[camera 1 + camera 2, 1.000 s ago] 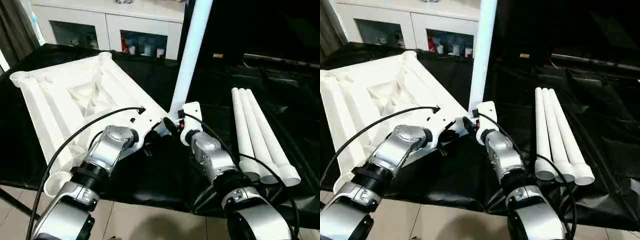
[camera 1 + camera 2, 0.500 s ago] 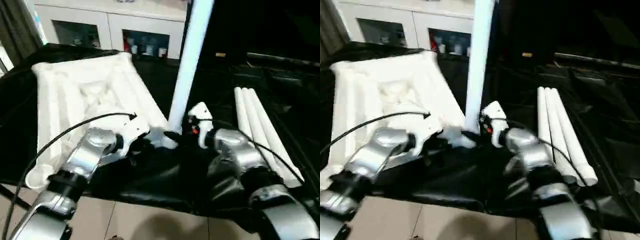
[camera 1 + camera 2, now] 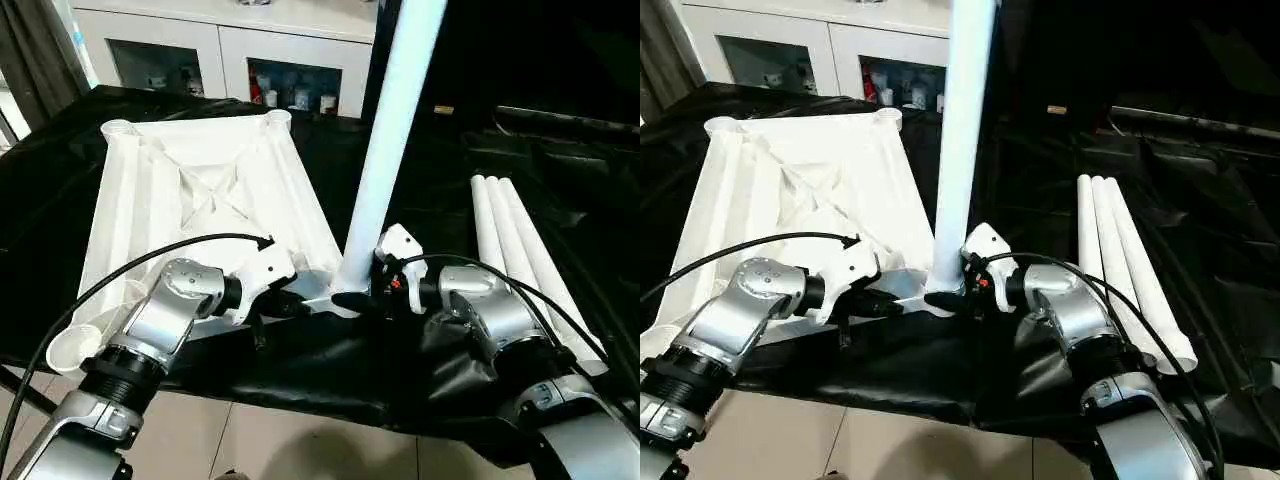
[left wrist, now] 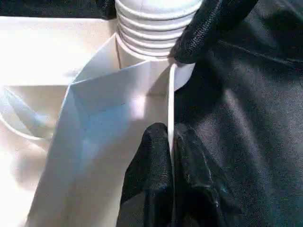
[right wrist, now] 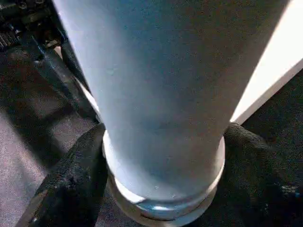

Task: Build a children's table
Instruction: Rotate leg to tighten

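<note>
The white tabletop point(image 3: 200, 200) lies ribbed side up on the black cloth. One white leg point(image 3: 390, 150) stands upright in its near right corner socket point(image 4: 156, 28). My right gripper point(image 3: 358, 298) is shut on the leg's base point(image 5: 161, 142), one black finger point(image 5: 71, 179) on each side. My left gripper point(image 3: 292, 305) is shut on the tabletop's thin rim point(image 4: 169, 94) just beside that socket, its fingertips point(image 4: 151, 156) pinching the edge. Three more legs point(image 3: 520, 250) lie side by side to the right.
A white cabinet point(image 3: 230, 50) with glass doors stands behind the table. The black cloth point(image 3: 330, 370) hangs over the near edge, with tiled floor point(image 3: 280, 440) below. A black cable point(image 3: 120, 280) loops over my left forearm.
The tabletop has turned about its near right corner, and its far end has swung to the right. My right forearm has moved right, its gripper still at the leg's base. The left gripper keeps its hold.
</note>
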Tool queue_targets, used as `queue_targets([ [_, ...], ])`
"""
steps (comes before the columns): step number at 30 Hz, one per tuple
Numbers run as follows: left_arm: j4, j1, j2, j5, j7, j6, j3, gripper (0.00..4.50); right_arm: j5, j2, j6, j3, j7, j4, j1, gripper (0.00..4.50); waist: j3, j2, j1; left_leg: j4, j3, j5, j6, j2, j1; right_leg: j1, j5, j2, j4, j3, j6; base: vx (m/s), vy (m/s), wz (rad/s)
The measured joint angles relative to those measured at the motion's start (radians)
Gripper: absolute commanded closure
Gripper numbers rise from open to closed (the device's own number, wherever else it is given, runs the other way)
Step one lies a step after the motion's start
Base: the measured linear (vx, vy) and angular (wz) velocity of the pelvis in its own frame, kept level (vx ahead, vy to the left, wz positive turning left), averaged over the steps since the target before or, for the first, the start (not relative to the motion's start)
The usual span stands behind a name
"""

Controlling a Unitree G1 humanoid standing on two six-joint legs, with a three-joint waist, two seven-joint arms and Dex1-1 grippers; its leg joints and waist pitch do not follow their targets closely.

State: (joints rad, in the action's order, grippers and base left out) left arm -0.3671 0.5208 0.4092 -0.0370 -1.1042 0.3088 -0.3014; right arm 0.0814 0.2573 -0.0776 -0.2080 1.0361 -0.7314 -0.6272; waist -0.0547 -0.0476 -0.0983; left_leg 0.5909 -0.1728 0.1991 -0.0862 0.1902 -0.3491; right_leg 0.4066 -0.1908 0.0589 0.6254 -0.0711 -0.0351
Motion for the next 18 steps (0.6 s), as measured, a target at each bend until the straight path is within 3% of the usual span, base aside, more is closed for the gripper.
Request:
queue_targets([
  [3, 0.003, -0.002, 0.001, 0.000, 0.000, 0.000, 0.001, 4.50, 0.000, -0.002, 0.000, 0.001, 0.006, 0.001, 0.000, 1.67, 0.000, 0.000, 0.001, 0.000, 0.000, 0.000, 0.000, 0.000, 0.000, 0.000, 0.000, 0.000, 0.000, 0.000, 0.000, 0.000, 0.000, 0.00],
  [9, 0.002, -0.005, 0.002, -0.002, 0.020, 0.000, 0.004, 4.50, -0.002, -0.021, 0.005, 0.008, -0.037, -0.010, 0.000, 1.75, 0.000, 0.000, 0.004, 0.000, 0.000, 0.000, 0.000, 0.000, 0.000, 0.000, -0.001, 0.000, 0.000, 0.000, 0.001, 0.000, 0.000, 0.00],
  [18, -0.119, 0.078, -0.138, -0.076, 0.279, 0.051, 0.022, 4.50, 0.004, -0.193, 0.033, 0.137, -0.552, -0.147, -0.034, 1.76, 0.001, -0.001, 0.017, 0.000, 0.000, 0.000, -0.001, 0.000, 0.003, -0.001, 0.000, 0.000, 0.001, 0.000, 0.003, 0.000, 0.000, 0.00],
])
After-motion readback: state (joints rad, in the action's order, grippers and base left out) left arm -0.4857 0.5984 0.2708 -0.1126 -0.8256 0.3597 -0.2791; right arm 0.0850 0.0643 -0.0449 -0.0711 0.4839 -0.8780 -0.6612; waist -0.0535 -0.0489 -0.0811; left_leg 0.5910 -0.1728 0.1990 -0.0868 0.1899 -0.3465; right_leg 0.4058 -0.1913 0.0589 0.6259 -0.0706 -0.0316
